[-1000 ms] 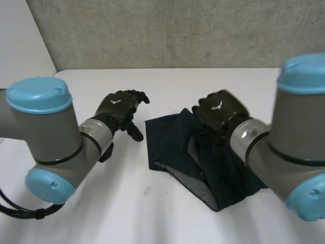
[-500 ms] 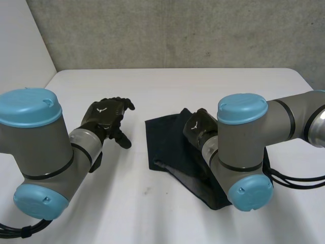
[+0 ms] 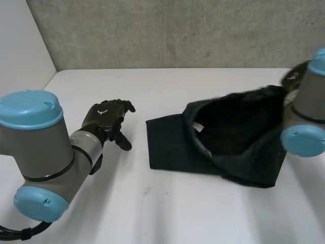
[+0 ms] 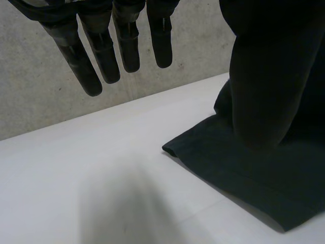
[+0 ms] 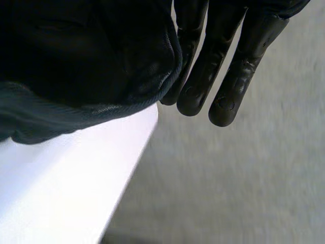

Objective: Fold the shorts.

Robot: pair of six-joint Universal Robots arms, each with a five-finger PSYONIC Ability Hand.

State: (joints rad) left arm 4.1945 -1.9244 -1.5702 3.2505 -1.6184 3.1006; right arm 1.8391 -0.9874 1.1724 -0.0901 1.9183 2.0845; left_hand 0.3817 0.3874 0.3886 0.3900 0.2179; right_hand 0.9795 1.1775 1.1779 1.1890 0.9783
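The dark navy shorts (image 3: 170, 147) lie partly flat on the white table, and their right side is pulled up off it into an open pouch (image 3: 233, 122) towards my right arm (image 3: 304, 117). In the right wrist view my right hand (image 5: 223, 66) is shut on a bunched edge of the shorts (image 5: 91, 61), near the table's right edge. My left hand (image 3: 104, 119) hovers open to the left of the shorts, apart from them. Its straight fingers (image 4: 106, 51) hang above the bare table, with the shorts' near corner (image 4: 244, 173) beside them.
The white table (image 3: 152, 213) ends at a grey concrete wall (image 3: 177, 30) behind. Its right edge (image 5: 132, 168) drops off just past my right hand. Bare table lies between my left hand and the shorts.
My right hand has closed on the shorts and swung up and to the right, lifting that side off the table. My left hand has drawn back a little to the left.
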